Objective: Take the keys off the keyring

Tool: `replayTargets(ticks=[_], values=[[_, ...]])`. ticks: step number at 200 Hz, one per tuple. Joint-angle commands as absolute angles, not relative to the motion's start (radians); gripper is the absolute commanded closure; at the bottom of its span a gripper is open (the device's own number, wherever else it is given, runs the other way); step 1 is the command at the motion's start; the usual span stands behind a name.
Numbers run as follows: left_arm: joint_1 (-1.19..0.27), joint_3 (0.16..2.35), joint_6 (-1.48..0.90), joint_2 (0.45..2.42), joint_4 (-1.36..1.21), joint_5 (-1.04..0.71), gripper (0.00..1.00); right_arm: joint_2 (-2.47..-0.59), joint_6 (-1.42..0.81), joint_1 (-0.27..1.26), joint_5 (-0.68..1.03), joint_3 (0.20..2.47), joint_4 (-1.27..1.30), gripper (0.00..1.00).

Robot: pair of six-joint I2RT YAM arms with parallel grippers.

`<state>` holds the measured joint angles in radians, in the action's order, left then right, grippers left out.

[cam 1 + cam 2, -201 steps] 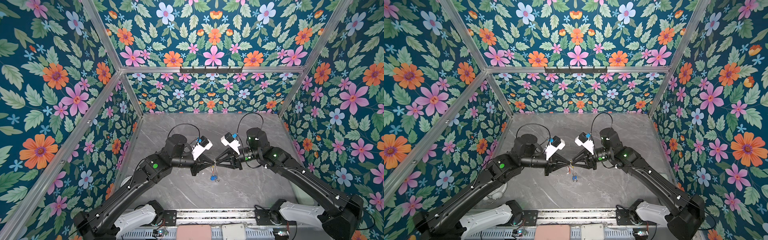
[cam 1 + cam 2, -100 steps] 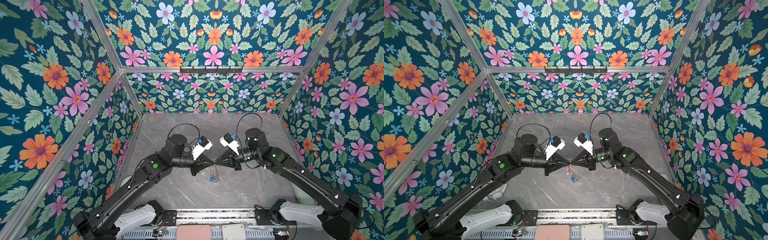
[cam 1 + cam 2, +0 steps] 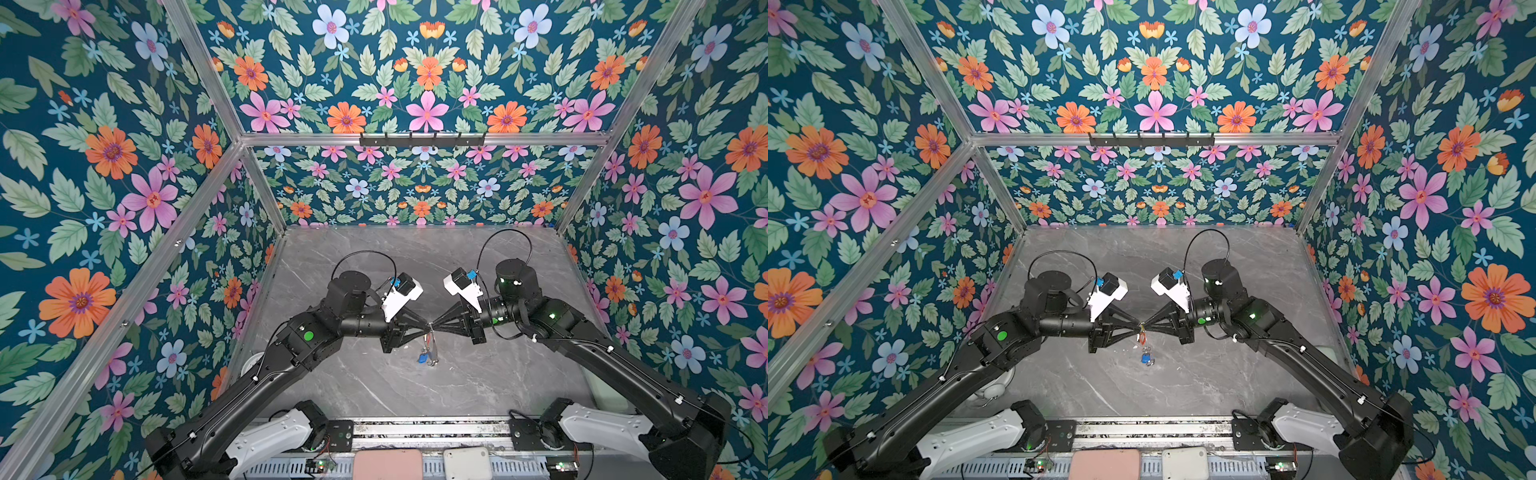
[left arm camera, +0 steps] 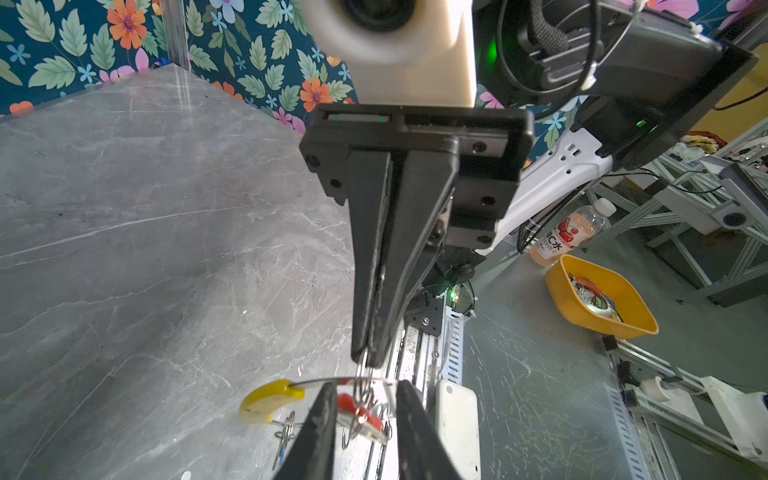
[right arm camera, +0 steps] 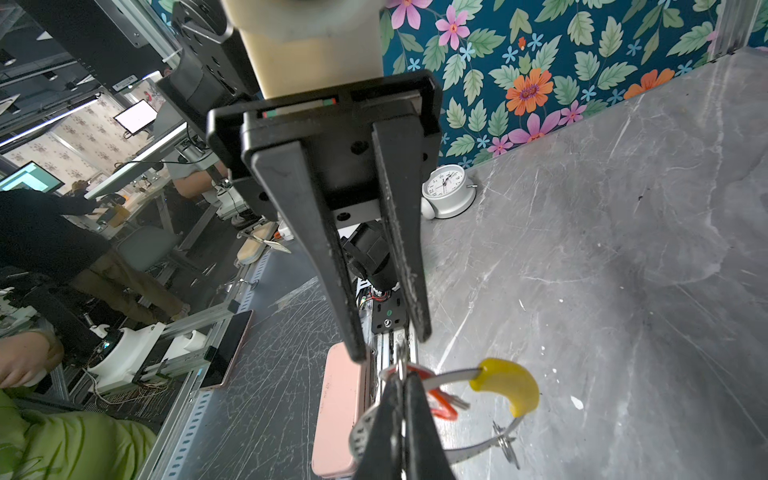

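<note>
Walls of teal floral wallpaper [image 3: 104, 166] stand around me, framed by aluminium bars [image 3: 291, 139], and a black hook rail [image 3: 422, 139] is fixed on the back bar. Under me lies a grey marble tabletop [image 3: 374, 257], scratched and flecked with white. A white alarm clock [image 5: 448, 189] sits on it close to the left wall. At the near edge I see a pink slab [image 3: 386, 464] and, just beside it, a white box [image 3: 467, 461]. Off the table are a yellow bowl [image 4: 636, 299] with odds in it, a drink bottle [image 4: 565, 235] near it, a lit monitor [image 5: 135, 116] and someone in a green sleeve [image 5: 62, 440]
</note>
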<state>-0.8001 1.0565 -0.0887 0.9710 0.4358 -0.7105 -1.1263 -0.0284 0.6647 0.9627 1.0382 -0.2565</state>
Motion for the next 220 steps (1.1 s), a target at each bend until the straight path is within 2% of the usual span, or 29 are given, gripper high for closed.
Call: replayTargets(ticks=[1,34,94,112,136,182,220], values=[[-0.799,1.037,-0.125,0.948,0.367,-0.693,0.67,-1.114,-0.036,0.666,0.953,1.038,-0.221,1.0],[-0.799,0.942,-0.199,0.876,0.239,-0.663,0.57,-1.096,-0.045,0.666,0.942,1.026,-0.205,1.0],[-0.798,0.835,-0.269,0.843,0.092,-0.71,0.54,-1.081,-0.06,0.665,0.947,1.019,-0.188,1.0],[-0.798,0.824,-0.28,0.853,0.057,-0.727,0.59,-1.077,-0.064,0.666,0.949,1.017,-0.185,1.0],[-0.798,0.821,-0.285,0.865,0.032,-0.751,0.73,-1.072,-0.067,0.665,0.948,1.012,-0.183,1.0],[-0.798,0.818,-0.288,0.874,0.033,-0.762,0.92,-1.065,-0.069,0.666,0.934,1.009,-0.17,1.0],[-0.798,0.809,-0.293,0.87,0.037,-0.771,1.0,-1.054,-0.069,0.665,0.916,1.014,-0.159,1.0]])
